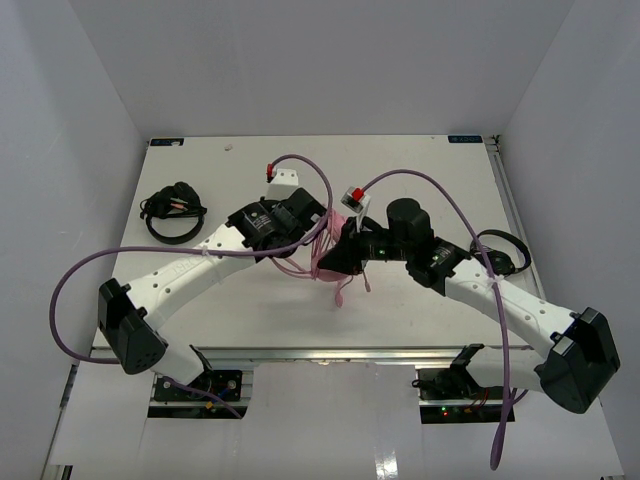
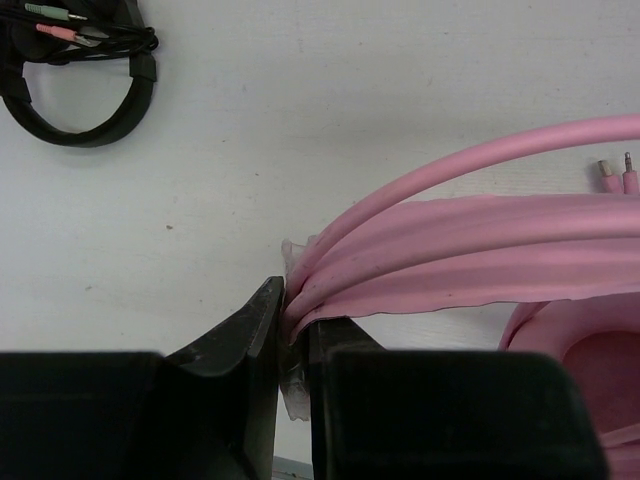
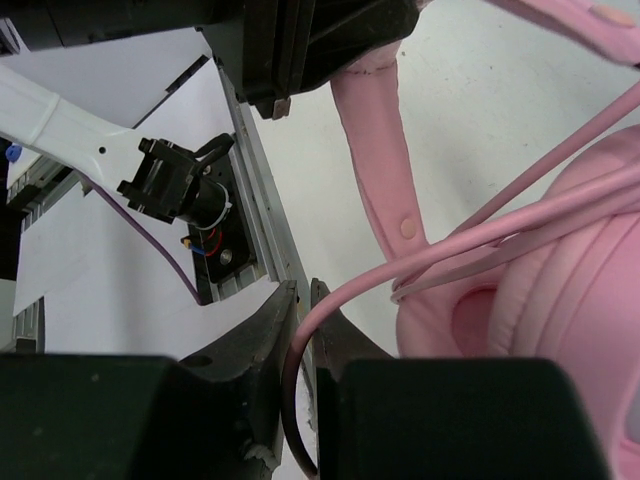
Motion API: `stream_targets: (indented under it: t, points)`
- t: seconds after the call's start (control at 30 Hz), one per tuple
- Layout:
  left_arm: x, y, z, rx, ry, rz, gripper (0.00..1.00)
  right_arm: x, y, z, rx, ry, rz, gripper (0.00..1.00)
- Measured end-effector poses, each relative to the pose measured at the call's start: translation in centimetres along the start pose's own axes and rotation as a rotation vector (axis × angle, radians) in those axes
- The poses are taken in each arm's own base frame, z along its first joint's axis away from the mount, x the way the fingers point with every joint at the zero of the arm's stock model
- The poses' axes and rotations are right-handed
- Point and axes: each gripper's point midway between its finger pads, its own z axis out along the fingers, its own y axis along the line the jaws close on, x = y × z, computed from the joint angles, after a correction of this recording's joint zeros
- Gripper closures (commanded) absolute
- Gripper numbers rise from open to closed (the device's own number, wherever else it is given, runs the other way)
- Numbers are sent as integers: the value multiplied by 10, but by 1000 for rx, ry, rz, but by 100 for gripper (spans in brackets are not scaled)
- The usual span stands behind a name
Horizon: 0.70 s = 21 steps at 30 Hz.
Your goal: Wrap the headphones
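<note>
The pink headphones hang between my two grippers over the middle of the table. My left gripper is shut on the pink headband, with turns of the thin pink cable lying along it. The cable's two plugs stick out at the right. My right gripper is shut on a single strand of the cable, just left of a padded ear cup. More cable crosses that cup. From above, the left gripper and right gripper nearly touch.
One black headset lies at the table's left, also in the left wrist view as the black headset. Another black headset sits at the right beside my right arm. The table's metal front rail runs well away from the right gripper.
</note>
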Motion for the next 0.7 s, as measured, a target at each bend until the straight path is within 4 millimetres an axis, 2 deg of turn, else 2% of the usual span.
stream_targets:
  t: [0.23, 0.5, 0.7]
  points:
    - [-8, 6, -1, 13, -7, -103, 100, 11, 2, 7, 30, -10, -15, 86]
    - [-28, 25, -24, 59, -68, -263, 100, 11, -6, 15, 164, -59, -48, 92]
    - [-29, 31, -36, 101, -83, -331, 100, 5, -8, 21, 260, -113, -91, 92]
